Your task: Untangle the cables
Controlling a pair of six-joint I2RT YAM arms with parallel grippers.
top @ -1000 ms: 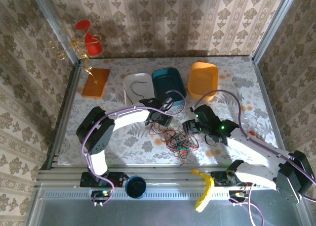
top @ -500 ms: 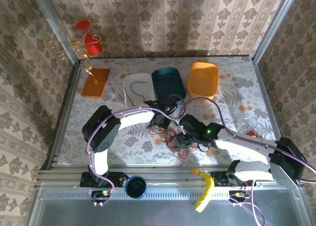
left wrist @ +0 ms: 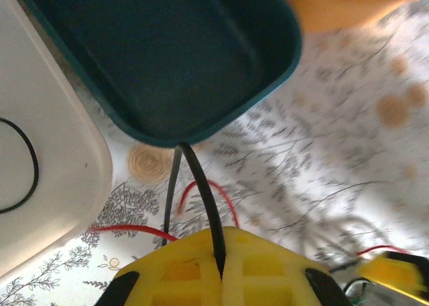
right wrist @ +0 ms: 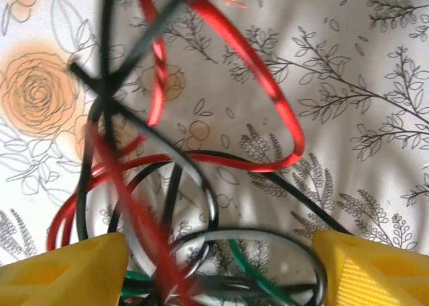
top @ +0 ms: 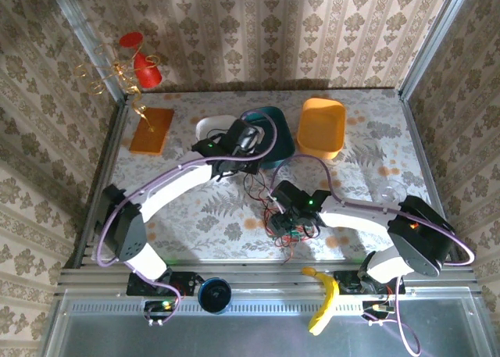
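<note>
The cables lie as a red, black and green tangle (top: 285, 223) on the floral table, in front of the bins. My left gripper (top: 247, 141) hangs by the teal bin's near rim, shut on a black cable (left wrist: 199, 180) that runs out from between its yellow fingers (left wrist: 181, 269). A red cable (left wrist: 216, 187) loops on the table beneath it. My right gripper (top: 294, 210) sits low over the tangle, open, and its jaws (right wrist: 221, 269) straddle loops of red cable (right wrist: 271, 95), black cable (right wrist: 107, 85) and green cable (right wrist: 251, 266) without pinching any.
A white tray (top: 209, 129) with a black cable loop (left wrist: 27, 160) in it, a teal bin (top: 277, 115) and an orange bin (top: 322, 126) stand in a row at the back. An orange pad (top: 151, 130) lies far left. A banana (top: 323, 301) rests on the near rail.
My left gripper shut on the black cable and drew back toward the teal bin. My right arm swung left and down onto the tangle, jaws still open.
</note>
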